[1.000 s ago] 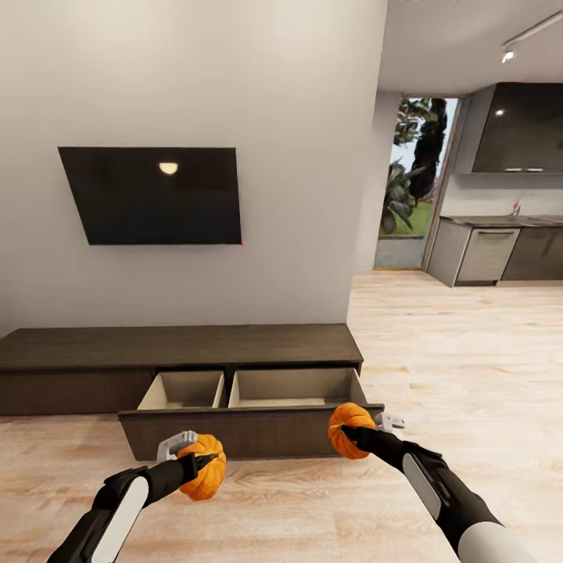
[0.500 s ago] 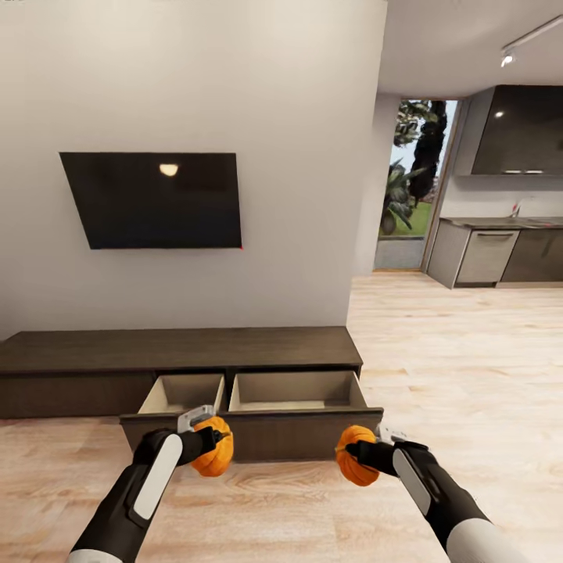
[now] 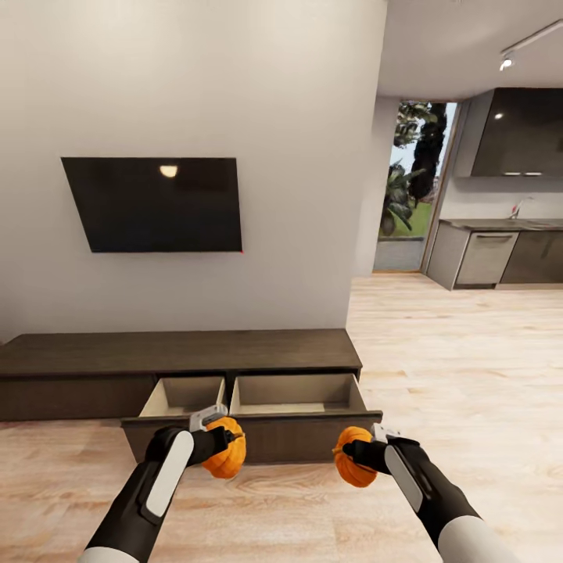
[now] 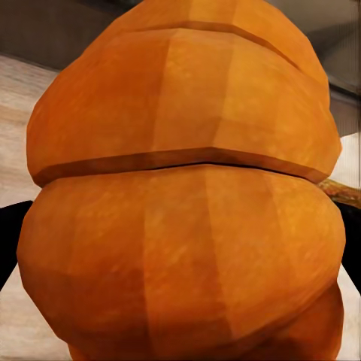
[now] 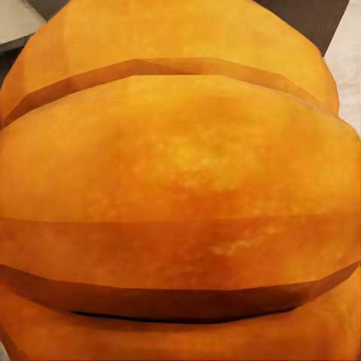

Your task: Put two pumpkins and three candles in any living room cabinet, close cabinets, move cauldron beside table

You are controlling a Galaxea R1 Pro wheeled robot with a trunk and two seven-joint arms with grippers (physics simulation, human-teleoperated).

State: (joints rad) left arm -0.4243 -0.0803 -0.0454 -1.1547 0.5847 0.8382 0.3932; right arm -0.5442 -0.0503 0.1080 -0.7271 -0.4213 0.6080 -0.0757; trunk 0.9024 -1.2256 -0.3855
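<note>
1. Plank floor (image 3: 469, 375) runs bare to the right; grey wall and dark TV (image 3: 152, 205) stand ahead.
2. Low dark cabinet (image 3: 180, 350): right drawer (image 3: 293, 391) pulled out, pale interior, front edge just beyond both pumpkins.
3. Left gripper (image 3: 223, 442) clamps ribbed left pumpkin (image 3: 225, 457).
4. Right gripper (image 3: 350, 452) clamps right pumpkin (image 3: 353, 467).

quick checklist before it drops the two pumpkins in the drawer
1. Left gripper shut on left pumpkin: ok.
2. Right gripper shut on right pumpkin: ok.
3. Drawer of the cabinet pulled open: ok.
4. Both compartments free of clutter: ok as far as the insides show.
5. Pumpkins above the drawer opening: not ok, both hang in front of its front panel.
6. Candles already stowed: cannot tell.
</note>
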